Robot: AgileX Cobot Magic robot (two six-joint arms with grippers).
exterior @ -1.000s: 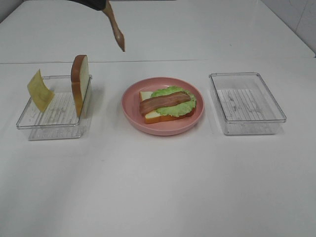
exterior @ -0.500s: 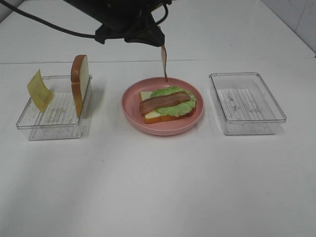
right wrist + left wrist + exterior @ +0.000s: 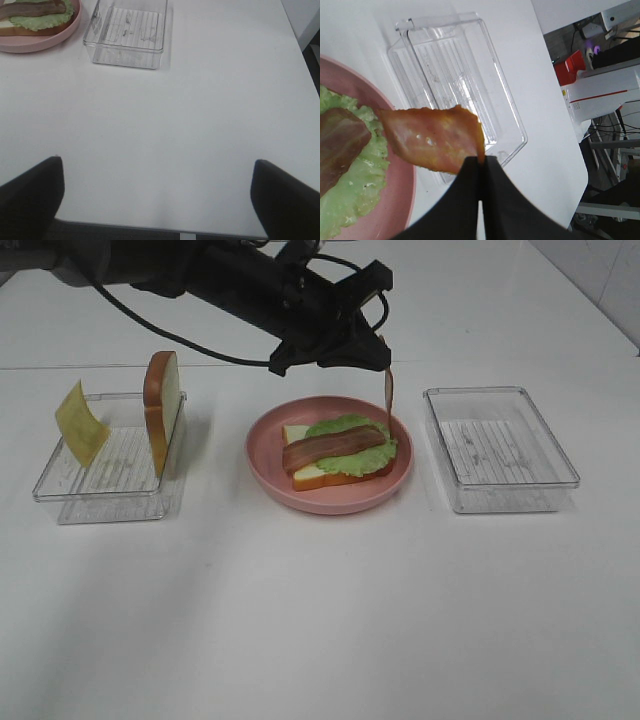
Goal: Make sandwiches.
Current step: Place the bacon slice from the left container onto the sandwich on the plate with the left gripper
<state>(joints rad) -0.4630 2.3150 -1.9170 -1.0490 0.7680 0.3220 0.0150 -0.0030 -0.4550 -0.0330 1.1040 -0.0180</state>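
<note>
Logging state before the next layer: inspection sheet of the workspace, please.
Surface: white table, no spills.
Job's things: round pink plate holds white bread slice, green lettuce leaf, reddish-brown bacon strip; second bacon strip hangs above it; second bread slice and yellow cheese square stand in left clear plastic tray.
Clutter: right clear plastic tray, nothing seen inside.
Hands: left hand shut on second bacon strip; right hand open, holding nothing.
Cables: black cable along left arm.
Surroundings: white equipment, red box beyond table edge.

light: bright, even across the white table (image 3: 320, 620)
shadows: we see soft ones beside the clear tray (image 3: 100, 506)
blur: close fingers (image 3: 454, 210) soft-edged in wrist views
</note>
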